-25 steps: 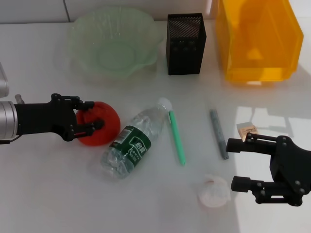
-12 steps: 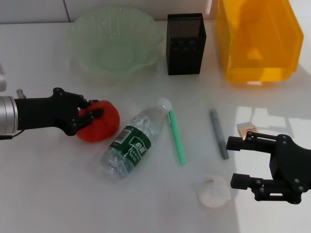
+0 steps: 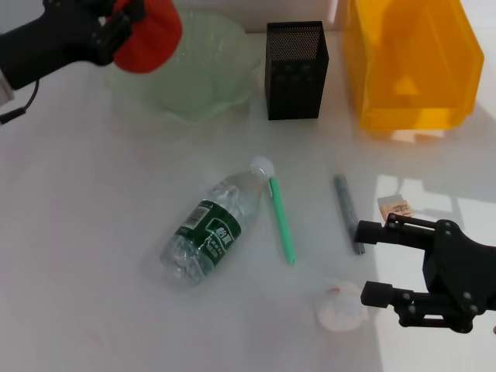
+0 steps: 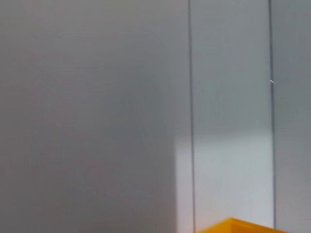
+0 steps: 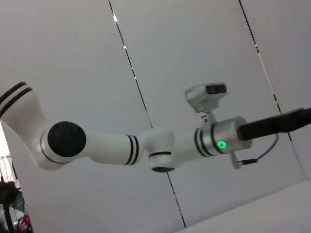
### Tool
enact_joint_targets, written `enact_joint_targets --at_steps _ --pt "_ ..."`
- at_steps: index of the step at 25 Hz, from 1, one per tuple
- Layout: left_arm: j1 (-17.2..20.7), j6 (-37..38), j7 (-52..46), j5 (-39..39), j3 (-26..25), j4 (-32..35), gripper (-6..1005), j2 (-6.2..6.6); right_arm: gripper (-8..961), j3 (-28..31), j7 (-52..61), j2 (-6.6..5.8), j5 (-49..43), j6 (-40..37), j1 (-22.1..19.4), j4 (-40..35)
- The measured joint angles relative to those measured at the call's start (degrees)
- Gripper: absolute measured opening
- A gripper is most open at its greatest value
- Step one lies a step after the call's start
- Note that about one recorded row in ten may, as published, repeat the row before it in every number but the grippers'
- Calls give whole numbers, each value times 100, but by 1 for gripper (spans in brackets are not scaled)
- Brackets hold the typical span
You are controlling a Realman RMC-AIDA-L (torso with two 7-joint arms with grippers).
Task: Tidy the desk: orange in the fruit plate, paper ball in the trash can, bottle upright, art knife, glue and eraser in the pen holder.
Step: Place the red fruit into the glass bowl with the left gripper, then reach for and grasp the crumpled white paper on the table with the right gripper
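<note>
The left gripper (image 3: pixel 128 22) is high at the far left of the desk, and its black fingers are pinched on the round orange-red fruit (image 3: pixel 149 31). The fruit is in the air, over the left rim of the pale green wavy glass fruit plate (image 3: pixel 209 74).

The right gripper (image 3: pixel 370 262) hovers high at the near right with its two fingers spread apart, holding nothing. A little to the left of the lower fingertip lies the white crumpled paper ball (image 3: pixel 339 306) on the white desk (image 3: pixel 77 232).

The clear plastic bottle with a green label (image 3: pixel 211 226) lies on its side in the middle, its white cap towards the back. Just beside it is a slim green pen-shaped tool (image 3: pixel 281 217), and further right a grey stick (image 3: pixel 348 212). A small beige eraser (image 3: pixel 394 208) is near the right gripper's upper finger. At the back stand the black mesh pen holder (image 3: pixel 296 70) and the yellow plastic bin (image 3: pixel 411 62).
</note>
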Motion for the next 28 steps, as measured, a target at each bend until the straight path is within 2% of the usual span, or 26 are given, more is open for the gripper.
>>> enact_joint_targets --at_steps 1,2,3,5,7,11,17,20,21,23,24,26,27,28 --pt "0 0 0 0 0 0 165 0 751 7 -55 4 4 1 21 69" --pt "-324 -460 24 -201 3 -400 165 -5 751 15 -102 11 10 1 51 136" --pt "-324 -460 24 -201 3 -400 164 -5 751 15 -102 11 10 1 51 136" --pt "-676 -990 -108 -226 50 -744 162 -5 751 22 -131 21 15 2 106 236" --pt "-888 -1459 -185 -226 323 -874 159 -17 751 22 -202 29 19 3 181 397" --pt "-990 -1873 -183 -335 636 -892 155 -48 750 27 -319 31 24 3 205 522" --pt "-1014 -2060 -179 -520 720 -927 384 -56 750 30 -450 32 39 3 259 700" --pt "-961 -1957 -181 -643 722 -949 537 -55 750 36 -479 32 39 2 274 726" --pt "-848 -1550 -212 -750 724 -955 588 -33 751 38 -480 32 38 2 278 729" --pt "-796 -1305 -222 -766 724 -954 669 -18 751 41 -482 32 49 2 286 731" --pt "-733 -952 -235 -773 725 -945 709 7 751 48 -482 32 115 2 286 732" --pt "-733 -952 -235 -773 725 -945 790 7 751 74 -481 28 183 -1 282 733" --pt "-636 -306 -283 -720 729 -910 830 51 751 106 -457 22 242 -7 273 733" --pt "-636 -306 -283 -720 729 -910 832 51 751 171 -387 10 312 -17 259 725"
